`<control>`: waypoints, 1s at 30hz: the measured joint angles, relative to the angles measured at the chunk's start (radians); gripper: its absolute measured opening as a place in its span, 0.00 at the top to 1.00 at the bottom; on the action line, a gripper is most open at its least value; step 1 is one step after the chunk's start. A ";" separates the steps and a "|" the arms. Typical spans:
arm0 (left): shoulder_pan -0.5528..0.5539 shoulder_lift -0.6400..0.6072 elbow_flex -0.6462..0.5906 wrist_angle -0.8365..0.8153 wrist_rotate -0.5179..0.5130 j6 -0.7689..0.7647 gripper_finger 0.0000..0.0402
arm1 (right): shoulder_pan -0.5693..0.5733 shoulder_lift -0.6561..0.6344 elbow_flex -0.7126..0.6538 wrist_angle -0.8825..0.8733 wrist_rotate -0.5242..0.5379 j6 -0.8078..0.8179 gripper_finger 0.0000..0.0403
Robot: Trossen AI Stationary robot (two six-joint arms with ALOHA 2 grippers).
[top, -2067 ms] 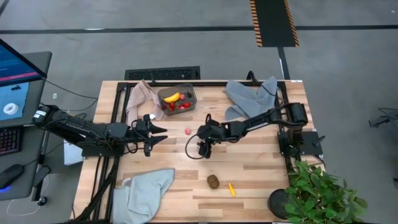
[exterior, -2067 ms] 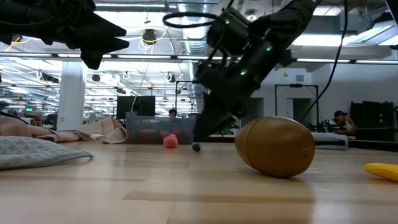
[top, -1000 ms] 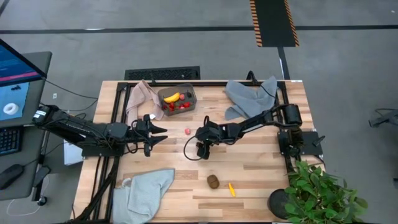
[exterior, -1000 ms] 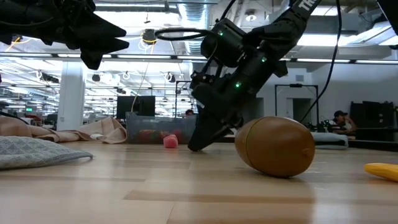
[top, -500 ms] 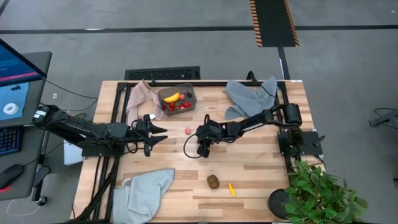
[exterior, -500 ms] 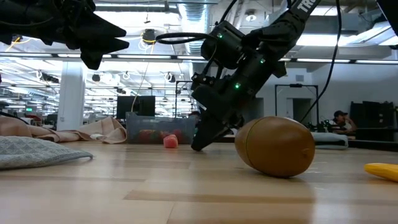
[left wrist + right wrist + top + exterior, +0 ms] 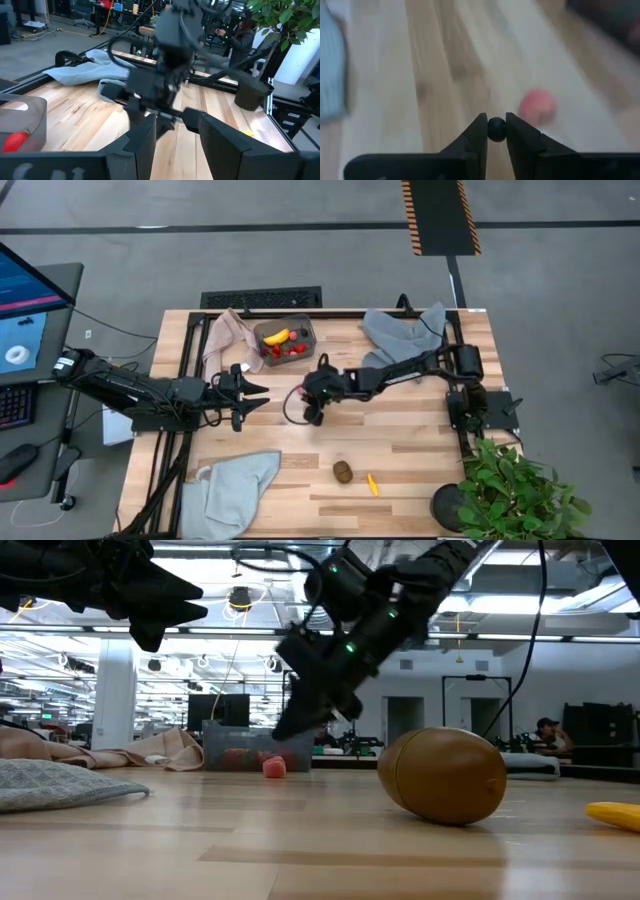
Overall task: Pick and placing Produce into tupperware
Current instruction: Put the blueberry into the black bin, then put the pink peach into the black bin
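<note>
Fingers of the right gripper [image 7: 496, 131] pinch a small dark berry [image 7: 496, 128] at mid-frame above the bench [image 7: 420, 450], a round thing with no long axis, hidden in the high view, with a pink berry [image 7: 537, 106] just beyond. Left gripper [image 7: 252, 395] hovers left of centre, fingers parted and empty (the tupperware [image 7: 285, 338], upper centre, holds a banana and red fruit).
</note>
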 joint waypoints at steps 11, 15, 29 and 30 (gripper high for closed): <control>0.000 0.000 0.000 0.000 0.000 0.000 0.65 | -0.159 -0.002 0.168 0.004 -0.060 -0.045 0.80; 0.000 0.000 0.000 0.000 0.000 0.000 0.65 | -0.225 -0.002 0.206 0.002 -0.084 -0.035 0.79; 0.000 0.000 0.000 0.000 0.000 0.000 0.65 | -0.351 0.006 0.228 0.005 -0.188 0.007 0.56; 0.000 0.000 0.000 0.000 0.000 0.000 0.65 | -0.350 0.006 0.228 0.008 -0.188 0.007 0.52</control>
